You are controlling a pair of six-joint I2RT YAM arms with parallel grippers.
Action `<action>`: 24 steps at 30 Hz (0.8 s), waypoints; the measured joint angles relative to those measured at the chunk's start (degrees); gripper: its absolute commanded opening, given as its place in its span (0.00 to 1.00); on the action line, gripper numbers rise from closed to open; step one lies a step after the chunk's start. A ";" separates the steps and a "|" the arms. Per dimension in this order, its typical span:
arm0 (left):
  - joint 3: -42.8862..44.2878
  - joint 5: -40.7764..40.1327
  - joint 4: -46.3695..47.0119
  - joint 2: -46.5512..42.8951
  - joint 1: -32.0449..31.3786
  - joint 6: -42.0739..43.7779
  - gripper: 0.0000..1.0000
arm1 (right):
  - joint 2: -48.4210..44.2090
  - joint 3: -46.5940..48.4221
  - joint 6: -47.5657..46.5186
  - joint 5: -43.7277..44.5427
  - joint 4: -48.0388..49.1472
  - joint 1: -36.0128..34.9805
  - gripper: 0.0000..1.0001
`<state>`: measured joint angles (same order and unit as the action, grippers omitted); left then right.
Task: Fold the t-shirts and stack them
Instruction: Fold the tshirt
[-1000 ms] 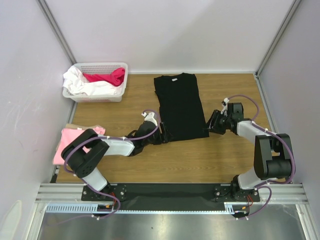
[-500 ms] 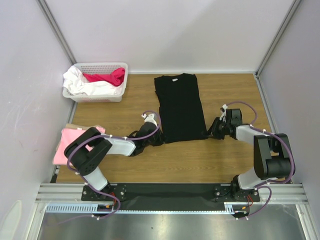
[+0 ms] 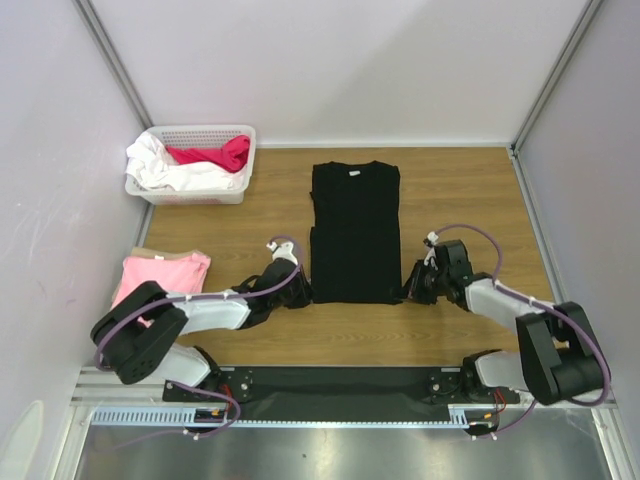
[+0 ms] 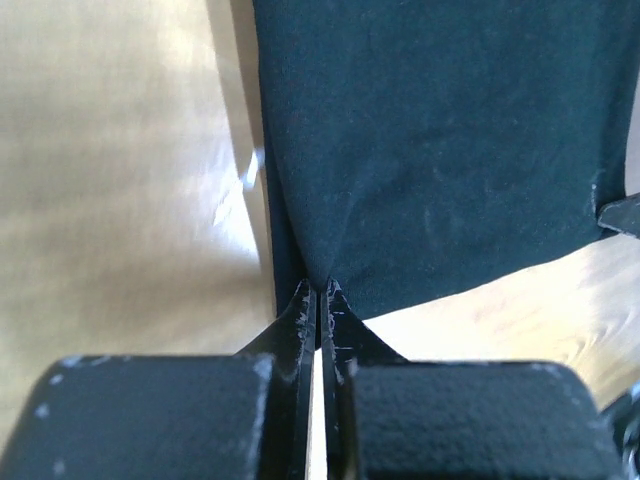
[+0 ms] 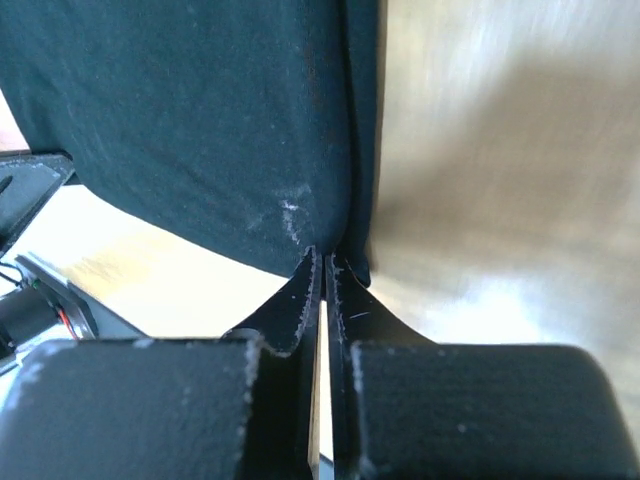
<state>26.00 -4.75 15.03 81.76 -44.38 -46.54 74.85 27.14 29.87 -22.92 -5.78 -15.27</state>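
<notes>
The large t-shirt lies flat on the middle of the table, collar toward the far side. The left gripper is at its near left corner and the right gripper at its near right corner, both touching the hem. The basket stands in the far left corner, with clothes in it. The folded t-shirt lies at the left edge, nearer than the basket.

Mid-frame on wooden table: black t-shirt, sleeves folded in, collar toward the top. At its lower left corner, left gripper, closed on the hem. At its lower right corner, right gripper, likewise closed on it. Far left: folded pink t-shirt. Upper left: white basket holding white cloth and red cloth.
</notes>
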 measured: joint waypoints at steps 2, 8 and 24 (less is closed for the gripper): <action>-1.49 0.24 -1.36 -2.21 -0.79 -0.02 0.00 | -3.04 -2.40 1.29 0.22 -0.46 -1.05 0.00; -5.81 0.68 -5.99 -9.92 -5.31 -1.46 0.00 | -12.79 -8.90 5.81 1.01 -3.04 -4.90 0.00; 12.15 3.91 -26.95 -23.17 7.43 7.91 0.71 | -13.14 23.12 3.23 6.62 -22.84 -3.37 0.65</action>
<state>38.15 -0.84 -11.92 58.59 -36.95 -38.63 61.71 50.26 33.10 -16.29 -28.62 -18.63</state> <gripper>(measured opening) 0.711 0.647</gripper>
